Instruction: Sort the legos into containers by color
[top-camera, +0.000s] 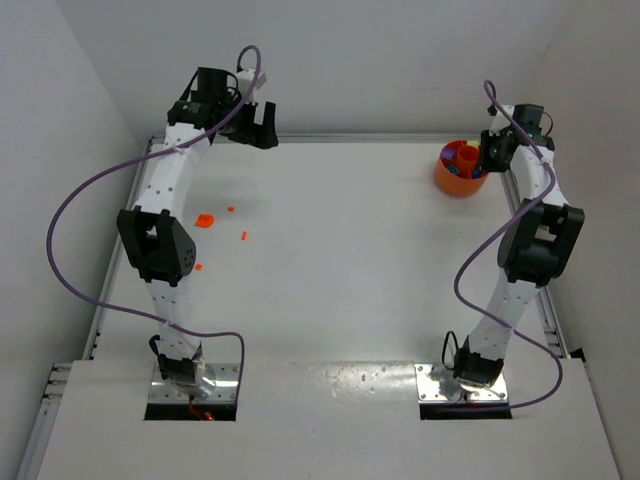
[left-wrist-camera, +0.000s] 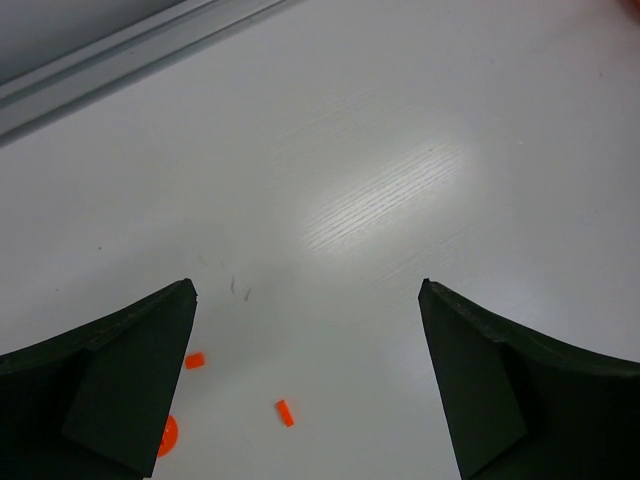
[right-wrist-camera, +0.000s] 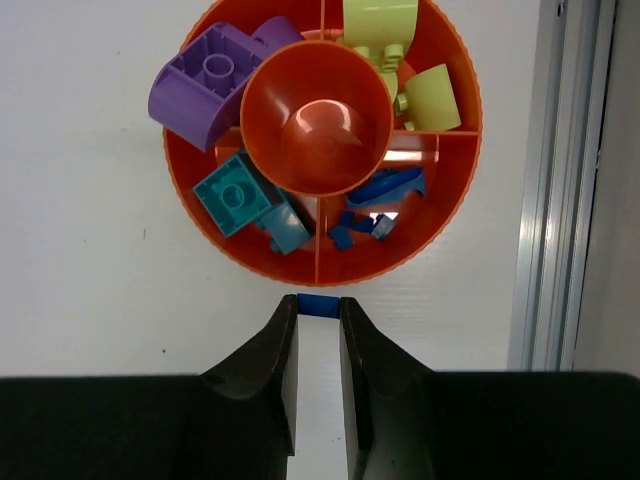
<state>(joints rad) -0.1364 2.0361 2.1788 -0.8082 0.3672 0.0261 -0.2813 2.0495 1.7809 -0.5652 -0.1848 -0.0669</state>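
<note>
R gripper (right-wrist-camera: 319, 318) clamped on tiny blue plastic brick (right-wrist-camera: 319, 305), just outside rim of round orange divided plastic bowl (right-wrist-camera: 178, 190). Carry fwd over section w/ blue bits (right-wrist-camera: 385, 190), drop low. L gripper (left-wrist-camera: 305, 290) spread wide, empty, above small orange-red bricks (left-wrist-camera: 285, 412).

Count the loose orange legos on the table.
4, all by the left arm: a big one, a speck beyond it, one right of it, one nearer, beside the arm. More may be hidden.

White arms (top-camera: 170, 185), black pincers (top-camera: 257, 122), purple cables (top-camera: 50, 240)
</note>
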